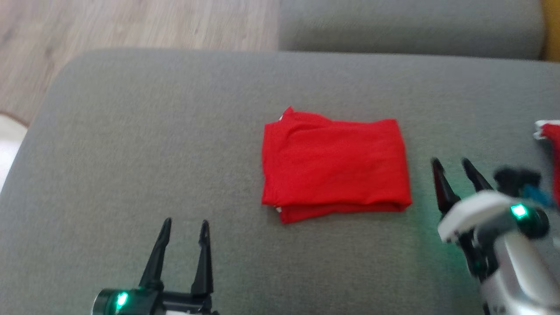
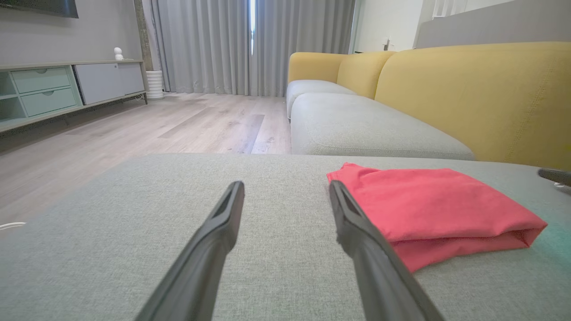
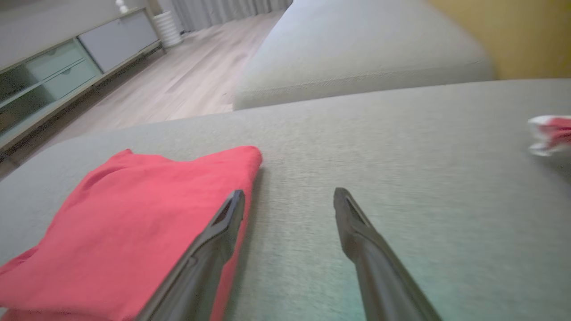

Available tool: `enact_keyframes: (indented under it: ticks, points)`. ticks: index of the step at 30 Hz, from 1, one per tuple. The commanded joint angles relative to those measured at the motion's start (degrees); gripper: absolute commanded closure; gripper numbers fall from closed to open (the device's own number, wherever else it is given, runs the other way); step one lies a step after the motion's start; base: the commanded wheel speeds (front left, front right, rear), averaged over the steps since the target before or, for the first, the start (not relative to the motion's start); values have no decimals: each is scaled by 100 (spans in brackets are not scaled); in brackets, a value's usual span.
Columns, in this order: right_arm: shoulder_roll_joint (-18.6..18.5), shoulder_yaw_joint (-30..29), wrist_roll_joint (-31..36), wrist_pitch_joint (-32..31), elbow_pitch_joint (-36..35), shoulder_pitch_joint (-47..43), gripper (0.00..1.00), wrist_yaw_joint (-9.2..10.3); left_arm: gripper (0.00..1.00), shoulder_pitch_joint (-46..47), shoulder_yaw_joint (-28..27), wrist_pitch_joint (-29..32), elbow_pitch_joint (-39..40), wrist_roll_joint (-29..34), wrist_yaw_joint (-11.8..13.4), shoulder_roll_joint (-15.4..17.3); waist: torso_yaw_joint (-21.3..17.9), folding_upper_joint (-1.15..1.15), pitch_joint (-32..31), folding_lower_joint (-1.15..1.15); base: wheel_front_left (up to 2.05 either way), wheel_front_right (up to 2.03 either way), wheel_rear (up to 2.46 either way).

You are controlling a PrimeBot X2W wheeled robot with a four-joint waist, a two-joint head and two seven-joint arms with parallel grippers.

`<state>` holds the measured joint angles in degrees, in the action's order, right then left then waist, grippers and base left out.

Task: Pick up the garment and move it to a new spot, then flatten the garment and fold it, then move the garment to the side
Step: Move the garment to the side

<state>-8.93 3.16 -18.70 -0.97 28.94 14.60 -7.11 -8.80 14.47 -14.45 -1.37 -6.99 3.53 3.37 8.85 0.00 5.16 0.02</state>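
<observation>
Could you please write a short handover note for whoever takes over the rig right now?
Left gripper: open, empty, over the grey cushion, to the left of the garment and nearer the robot.
Right gripper: open, empty, beside the garment's right edge.
Red garment: folded into a rectangle mid-cushion, gripped by neither.
Done: flattening and folding, judging by the fold.
Left: move it to the side.
Note: a red and white cloth lies at the cushion's right edge.

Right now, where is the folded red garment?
In the head view the red garment lies folded on the grey cushion, ahead and right of the left gripper, just left of the right gripper.
</observation>
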Motion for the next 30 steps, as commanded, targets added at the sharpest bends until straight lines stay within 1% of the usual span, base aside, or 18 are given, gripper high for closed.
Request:
enact_keyframes:
  ticks: [1,3,6,7,8,9,13,16,18,19,22,26,30]
  points:
    - [-76,191,-138,-154,-76,263,0,-37,0,222,-121,-55,175,38,18,-48,125,0,172,-2,0,0,0]
    - [-80,349,-402,-522,104,505,0,-37,0,312,-58,-55,146,24,23,-49,196,0,268,-2,0,0,0]
    - [-98,591,-700,-884,332,688,0,-37,0,399,29,-55,97,-4,53,-49,288,0,376,-2,0,0,0]
    - [-109,693,-767,-969,387,701,3,-37,0,420,50,-55,77,-15,67,-49,304,0,391,-2,0,0,0]
    - [-118,760,-835,-1008,422,704,53,-37,0,432,67,-55,61,-26,80,-49,309,0,401,-2,0,0,0]
    - [-130,794,-891,-990,432,705,100,-37,0,441,77,-55,52,-32,94,-49,304,0,413,-2,0,0,0]
    - [-255,842,-972,-801,374,727,100,-37,0,427,53,-55,48,-31,122,-49,114,0,439,-2,0,0,0]
    - [-447,882,-979,-730,195,810,100,-37,0,426,13,-55,81,-12,117,-49,-171,0,493,-2,0,0,0]
    - [-672,893,-960,-737,28,891,100,-37,0,457,-9,-55,101,14,96,-49,-385,0,561,-2,0,0,0]
    - [-672,893,-960,-737,28,891,100,-37,0,457,-9,-55,101,14,96,-49,-385,0,561,-2,0,0,0]
    - [-1133,895,-930,-880,-257,1027,100,-37,0,546,-37,-55,128,70,49,-49,-702,0,706,-2,0,0,0]
    - [-1927,823,-847,-1167,-691,1185,100,-37,0,713,-108,-55,150,161,-35,-49,-1050,0,956,-2,0,0,0]
    - [-2693,547,-695,-1456,-1109,1238,100,-37,0,887,-193,-55,152,240,-135,-42,-1282,0,1187,-2,0,0,0]
